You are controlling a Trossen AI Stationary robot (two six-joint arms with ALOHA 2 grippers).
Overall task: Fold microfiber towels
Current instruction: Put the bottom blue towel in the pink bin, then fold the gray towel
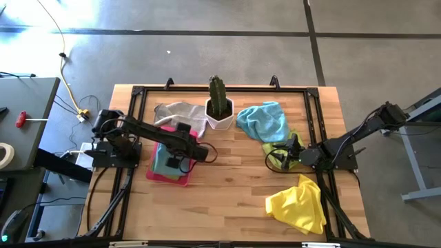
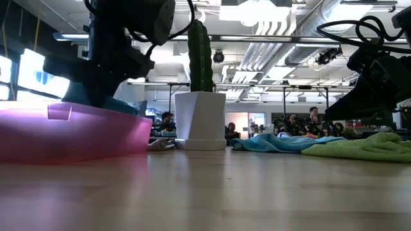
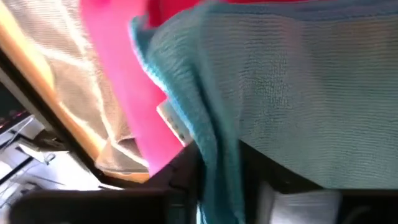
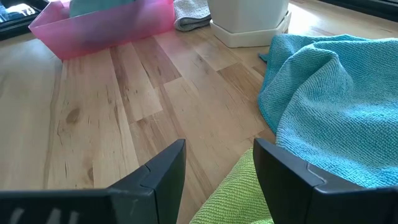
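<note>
A teal towel (image 1: 164,162) lies folded in the pink tray (image 1: 156,176) at the table's left. My left gripper (image 1: 181,164) slants down onto it; in the left wrist view a fold of the towel (image 3: 217,180) lies in the gap between its parted fingers. My right gripper (image 4: 219,155) stands open at the table's right, low over the near edge of a lime green towel (image 4: 233,199). A light blue towel (image 1: 265,120), a grey towel (image 1: 180,112) and a yellow towel (image 1: 300,203) lie crumpled on the table. My left gripper comes at the teal towel slanting down from the table's left. A fold at the towel's edge (image 3: 214,168) lies between its two fingers, which stand a little apart. Whether the fingers press it, I cannot tell. The towel rests in the tray.
A cactus in a white pot (image 1: 220,110) stands at the far middle, between the grey and light blue towels. A black frame (image 1: 138,93) runs around the table's edges. Bare wood (image 1: 227,179) lies between the tray and the yellow towel.
</note>
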